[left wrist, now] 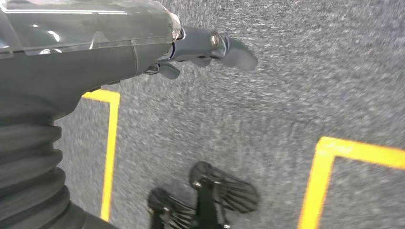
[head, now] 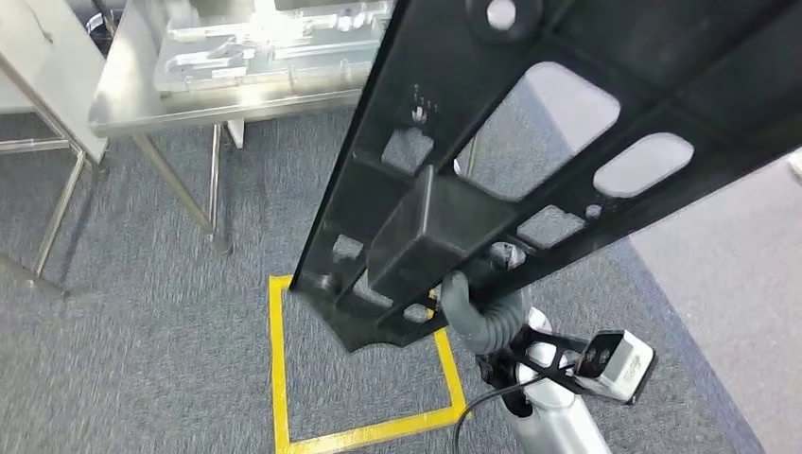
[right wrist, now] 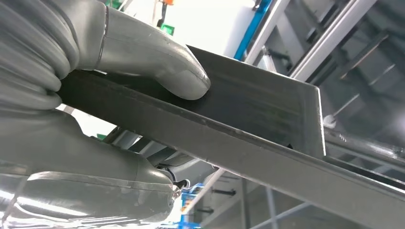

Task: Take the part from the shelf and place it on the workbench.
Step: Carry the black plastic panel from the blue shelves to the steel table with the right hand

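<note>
A long black plastic part (head: 530,161) with several cut-outs hangs tilted close in front of me, high over the carpet. My right hand (head: 473,307) grips it from underneath near its lower end. In the right wrist view the grey thumb (right wrist: 157,67) presses on the part's flat black edge (right wrist: 258,109), and the rest of the right hand (right wrist: 86,176) lies under it. The steel workbench (head: 142,109) stands at the far left. My left hand (left wrist: 95,52) hangs over the floor and holds nothing, its dark fingers (left wrist: 224,47) stretched out.
Grey moulded parts (head: 265,43) lie on the workbench. A second steel-legged table (head: 43,66) stands at the left edge. A yellow taped square (head: 279,378) marks the grey carpet below the part, and yellow floor lines (left wrist: 112,143) run under my left hand.
</note>
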{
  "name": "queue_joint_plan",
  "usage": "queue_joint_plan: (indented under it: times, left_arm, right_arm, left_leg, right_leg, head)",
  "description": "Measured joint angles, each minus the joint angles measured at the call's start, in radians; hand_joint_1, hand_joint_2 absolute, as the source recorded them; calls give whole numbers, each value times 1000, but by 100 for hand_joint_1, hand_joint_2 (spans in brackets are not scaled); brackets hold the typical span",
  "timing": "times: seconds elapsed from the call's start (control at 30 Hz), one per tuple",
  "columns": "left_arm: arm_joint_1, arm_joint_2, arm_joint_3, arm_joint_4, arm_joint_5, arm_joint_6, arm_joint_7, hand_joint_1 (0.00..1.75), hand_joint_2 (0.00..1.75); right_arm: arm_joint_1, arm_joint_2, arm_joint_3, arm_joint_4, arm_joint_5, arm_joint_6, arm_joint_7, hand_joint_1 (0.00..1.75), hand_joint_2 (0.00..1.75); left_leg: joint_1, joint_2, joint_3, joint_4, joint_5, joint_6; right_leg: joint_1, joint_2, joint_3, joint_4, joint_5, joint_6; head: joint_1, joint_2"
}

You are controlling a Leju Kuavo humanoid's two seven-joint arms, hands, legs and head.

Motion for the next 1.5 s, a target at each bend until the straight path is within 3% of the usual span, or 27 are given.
queue_joint_plan:
  times: [0.03,0.1,0.13,0.2,0.27,0.3,0.4,0.43,0.5,0.57,0.63,0.7,0.77,0.8,0.83,0.87,0.93,0.97,1.03,1.1,1.2,1.23,1.27,1.3,1.37,1.4,1.5]
  left_arm:
    - [-1,0,0,0,0,0,0,0,175]
    - [1,0,0,0,0,0,-1,0,175]
    - [3,1,0,0,0,1,-1,0,175]
    - [9,1,0,0,0,2,0,0,175]
    - [12,0,0,0,1,2,0,0,175]
    - [13,0,0,0,2,2,0,0,175]
    - [17,-1,1,0,3,1,-2,0,175]
    - [17,-1,1,0,4,1,-3,0,175]
    - [8,-1,2,0,9,3,-5,0,175]
    - [-4,-1,2,0,14,7,-5,0,175]
    - [-9,-1,2,0,17,11,-6,0,175]
    - [-4,-1,5,0,20,16,-5,0,175]
    - [0,-1,8,0,21,19,-5,0,175]
    - [1,-1,9,0,21,20,-6,0,175]
    - [3,-1,10,0,21,20,-6,0,175]
    - [6,-1,11,0,22,20,-7,0,175]
    - [13,-1,15,0,23,20,-9,0,175]
    - [16,-2,17,0,24,19,-10,0,175]
    - [14,-3,19,0,24,19,-13,0,175]
    - [6,-4,20,0,24,19,-15,0,175]
    - [-1,-4,21,0,24,18,-18,0,175]
    - [-1,-4,21,0,24,18,-18,0,175]
    - [0,-4,21,0,24,18,-18,0,175]
    - [1,-4,21,0,24,18,-19,0,175]
    - [-2,-5,21,0,22,16,-20,0,175]
    - [-4,-6,21,0,21,15,-21,0,175]
    - [-7,-6,21,0,17,14,-21,0,175]
  right_arm:
    - [-1,0,0,0,0,0,0,175,175]
    - [-1,-1,0,1,0,0,0,175,175]
    - [0,-1,0,2,0,1,0,175,175]
    - [3,-2,0,7,0,1,0,175,175]
    - [3,-2,0,10,-1,1,0,175,175]
    - [3,-3,0,12,-2,1,0,175,175]
    - [4,-7,0,22,-5,1,-1,175,175]
    - [4,-8,0,24,-6,0,0,175,175]
    - [-5,-8,1,24,-4,-5,4,175,175]
    - [-16,-5,1,22,8,-17,14,175,175]
    - [-20,-2,2,24,27,-31,27,175,175]
    - [-21,0,4,30,45,-44,39,175,175]
    - [-22,1,9,39,61,-57,50,175,175]
    - [-23,2,12,42,66,-63,54,175,175]
    - [-23,2,14,46,70,-67,57,175,175]
    - [-23,2,16,51,72,-72,60,175,175]
    - [-23,2,21,60,76,-79,65,175,175]
    - [-24,2,24,62,77,-82,66,175,175]
    - [-31,3,28,59,77,-87,68,175,175]
    - [-40,3,30,52,77,-90,66,175,175]
    - [-40,2,30,48,76,-93,64,175,175]
    - [-37,1,30,47,76,-94,64,175,175]
    - [-34,0,30,47,76,-95,64,175,175]
    - [-32,0,30,46,76,-96,64,175,175]
    - [-31,-1,30,44,78,-100,63,175,175]
    - [-30,-1,30,43,81,-103,62,175,175]
    - [-28,-2,30,39,87,-110,61,175,175]
  left_leg:
    - [3,-1,16,-11,-8,6]
    - [10,-2,60,-39,-24,12]
    - [11,-2,84,-51,-34,13]
    - [14,-4,136,-73,-58,12]
    - [18,-8,195,-92,-89,7]
    - [20,-10,225,-100,-107,3]
    - [19,-12,300,-115,-165,-11]
    - [18,-11,322,-121,-180,-19]
    - [17,-8,345,-112,-181,-34]
    - [20,-16,335,-49,-166,-40]
    - [21,-24,280,57,-179,-41]
    - [15,-19,189,153,-249,-39]
    - [8,-14,110,168,-322,-34]
    - [5,-10,83,141,-316,-28]
    - [0,-3,59,95,-259,-19]
    - [-5,3,39,49,-165,-9]
    - [-15,11,22,-8,-18,4]
    - [-17,9,20,-12,9,7]
    - [-14,4,27,-17,5,12]
    - [-7,0,42,-30,-1,19]
    - [-3,-2,61,-37,-15,23]
    - [-2,-3,68,-37,-21,22]
    - [-2,-4,77,-37,-27,21]
    - [-1,-5,88,-37,-34,19]
    - [0,-9,108,-37,-47,13]
    - [-1,-10,114,-36,-52,8]
    - [-2,-10,113,-36,-59,-10]
  right_leg:
    - [0,-3,-20,41,20,7]
    - [-3,-12,-105,172,42,19]
    - [-6,-15,-157,234,31,25]
    - [-10,-18,-244,293,-40,30]
    - [-11,-21,-295,259,-85,31]
    - [-11,-24,-309,211,-57,29]
    - [-3,-38,-331,45,212,12]
    - [1,-39,-332,26,262,4]
    - [3,-33,-317,33,244,-10]
    - [0,-28,-286,26,221,-23]
    - [1,-22,-252,16,197,-32]
    - [5,-20,-211,7,168,-38]
    - [10,-24,-162,-3,135,-41]
    - [13,-27,-139,-7,120,-41]
    - [15,-32,-117,-10,104,-40]
    - [19,-36,-99,-9,88,-39]
    - [22,-40,-81,-5,63,-31]
    - [22,-40,-79,-3,55,-25]
    - [21,-40,-78,1,43,-13]
    - [19,-35,-102,56,15,0]
    - [4,-30,-219,251,-53,17]
    - [-1,-30,-254,294,-53,21]
    - [-5,-30,-272,302,-30,24]
    - [-8,-30,-272,268,15,25]
    - [-9,-30,-239,143,117,20]
    - [-6,-30,-222,90,146,14]
    - [1,-27,-203,32,143,-7]
  head:
    - [0,0]
    - [0,0]
    - [0,0]
    - [0,0]
    - [0,0]
    - [0,0]
    - [1,0]
    - [1,0]
    - [2,0]
    - [2,0]
    - [1,0]
    - [0,0]
    - [0,0]
    - [0,0]
    - [0,0]
    - [0,0]
    - [0,0]
    - [0,0]
    - [0,0]
    - [0,0]
    - [0,0]
    - [0,0]
    - [0,0]
    - [0,0]
    - [0,0]
    - [0,0]
    - [0,0]
